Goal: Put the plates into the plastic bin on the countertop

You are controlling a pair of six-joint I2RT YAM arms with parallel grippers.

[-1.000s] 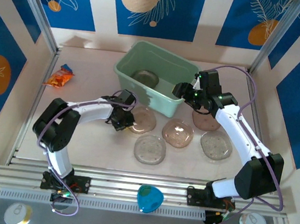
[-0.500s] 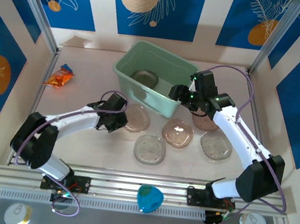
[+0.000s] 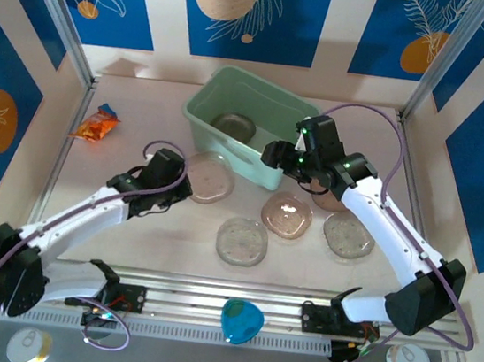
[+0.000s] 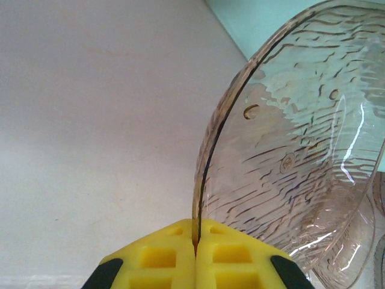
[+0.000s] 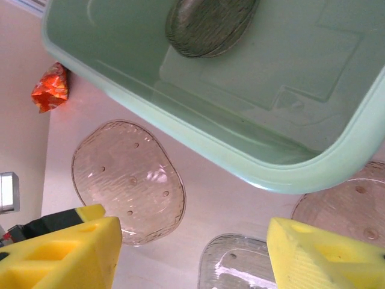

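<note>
Your left gripper (image 4: 195,244) is pinched shut on the thin rim of a pinkish translucent plate (image 3: 208,176), with the edge caught between the yellow pads. Gripping by the rim makes sense, because a plate lying flat offers nothing else to grab. The plate sits just on the near side of the mint-green plastic bin (image 3: 236,156), close to its near-left wall. I'd say you're mid-carry, and the hop over the rolled rim hasn't happened yet.

Your right gripper (image 3: 278,154) hovers at the bin's near-right corner with its jaws wide and nothing between them. It looks to be moving in toward the plate your left gripper holds.

One greyish plate (image 3: 234,126) lies in the bin already. On the countertop (image 3: 172,239), to the right and nearer, two pinkish-brown plates (image 3: 287,214) and two clear plates (image 3: 242,241) wait flat and apart from each other.

Watch that pinch, because a plate held by its edge may swivel as you tip it in.
</note>
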